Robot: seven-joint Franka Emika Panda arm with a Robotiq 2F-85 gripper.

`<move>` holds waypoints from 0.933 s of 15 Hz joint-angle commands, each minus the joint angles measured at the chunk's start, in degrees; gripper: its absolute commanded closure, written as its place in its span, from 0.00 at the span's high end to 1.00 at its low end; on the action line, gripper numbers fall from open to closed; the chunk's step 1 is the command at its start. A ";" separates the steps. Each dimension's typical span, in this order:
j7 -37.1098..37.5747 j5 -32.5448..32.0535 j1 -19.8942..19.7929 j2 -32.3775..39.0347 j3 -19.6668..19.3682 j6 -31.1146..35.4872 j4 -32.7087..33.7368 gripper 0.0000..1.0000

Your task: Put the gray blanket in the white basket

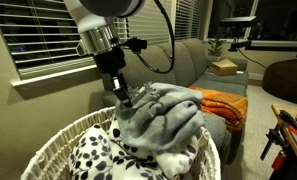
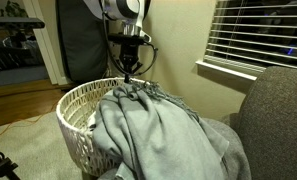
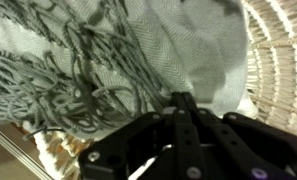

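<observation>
The end effector (image 1: 120,92) hangs vertically from the arm, directly over the far rim of the white basket (image 1: 50,142). Its jaws are drawn fully together on a small pinch of fabric at the highest point of the gray blanket (image 1: 168,118). In an exterior view, the end effector (image 2: 129,74) meets the gray blanket (image 2: 173,135) at a gathered peak. From that peak the fabric falls away in long folds, down and toward the sofa (image 2: 278,110). The bulk of the blanket therefore lies below the end effector and to one side of it. The blanket drapes across the rim of the white basket (image 2: 76,106), partly over the basket opening and partly outside it against the sofa. In the wrist view, the end effector (image 3: 183,100) enters from the bottom edge with the jaws meeting at a point. The gray blanket (image 3: 183,50) fills the field immediately beyond the tips, and its fringe (image 3: 78,70) spreads to one side. The wicker wall of the white basket (image 3: 280,60) appears just beside the fabric. A white blanket with black spots (image 1: 93,155) lies inside the basket, under the gray folds. An orange blanket (image 1: 226,104) rests on the sofa (image 1: 188,60) seat, just beyond the gray blanket.
</observation>
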 commanded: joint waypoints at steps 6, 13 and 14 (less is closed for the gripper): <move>-1.75 -4.83 5.36 2.84 1.67 -3.85 4.03 0.01; -1.37 -5.15 6.11 5.14 1.34 -5.79 6.71 0.44; -1.25 -4.94 5.80 5.38 1.19 -6.01 6.85 0.51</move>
